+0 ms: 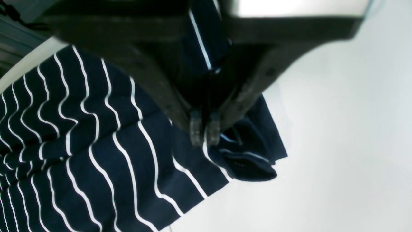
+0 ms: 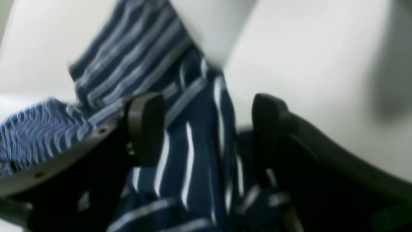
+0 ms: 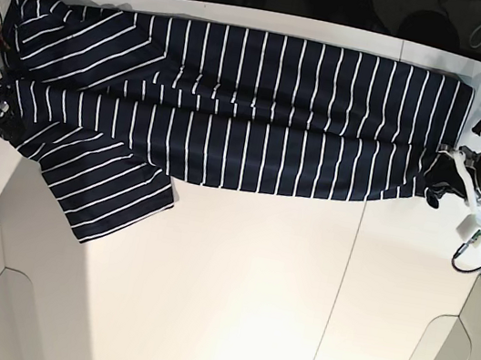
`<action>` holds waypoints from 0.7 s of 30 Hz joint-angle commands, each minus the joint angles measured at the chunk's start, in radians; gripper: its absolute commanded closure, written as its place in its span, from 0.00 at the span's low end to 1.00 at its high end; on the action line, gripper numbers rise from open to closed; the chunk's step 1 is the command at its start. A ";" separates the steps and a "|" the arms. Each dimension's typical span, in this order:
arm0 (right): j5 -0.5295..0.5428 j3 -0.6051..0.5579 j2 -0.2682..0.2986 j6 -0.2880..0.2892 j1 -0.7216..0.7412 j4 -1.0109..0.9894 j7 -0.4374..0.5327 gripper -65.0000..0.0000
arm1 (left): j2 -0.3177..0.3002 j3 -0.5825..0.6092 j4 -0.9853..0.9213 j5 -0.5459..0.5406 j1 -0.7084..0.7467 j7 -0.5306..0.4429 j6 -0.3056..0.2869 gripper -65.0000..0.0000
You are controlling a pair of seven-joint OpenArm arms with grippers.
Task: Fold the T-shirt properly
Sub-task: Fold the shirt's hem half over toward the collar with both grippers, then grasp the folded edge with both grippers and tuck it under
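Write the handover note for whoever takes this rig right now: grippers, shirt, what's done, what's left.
Left gripper: shut on the T-shirt, pinching a bunched edge at the base view's right end.
Right gripper: open, fingers apart with striped cloth lying between them, not clamped, at the base view's left end.
T-shirt: stretched lengthwise across the far part of the white table, doubled over into a long band. One sleeve sticks out toward the near side on the left.
Done: first lengthwise fold, judging by the band shape.
Left: tuck in the sleeve, fold the band crosswise into a compact stack, then release the left grip.
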 commanded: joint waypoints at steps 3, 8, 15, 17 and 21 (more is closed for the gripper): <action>-0.001 0.009 0.016 0.004 0.065 0.014 0.053 0.35 | -0.023 -0.011 0.016 -0.014 -0.013 -0.013 -0.011 1.00; -0.123 0.002 -0.024 -0.007 0.131 0.013 0.112 0.35 | -0.023 -0.011 0.016 -0.014 -0.013 -0.014 -0.011 1.00; -0.230 -0.113 -0.053 -0.008 0.199 -0.106 0.206 0.35 | -0.023 -0.011 0.016 -0.014 -0.013 -0.014 -0.011 1.00; -0.254 -0.163 -0.054 -0.008 0.229 -0.179 0.245 0.35 | -0.023 -0.011 0.016 -0.014 -0.013 -0.014 -0.011 1.00; -0.255 -0.240 -0.071 -0.008 0.276 -0.279 0.264 0.35 | -0.023 -0.011 0.016 -0.014 -0.013 -0.014 -0.011 1.00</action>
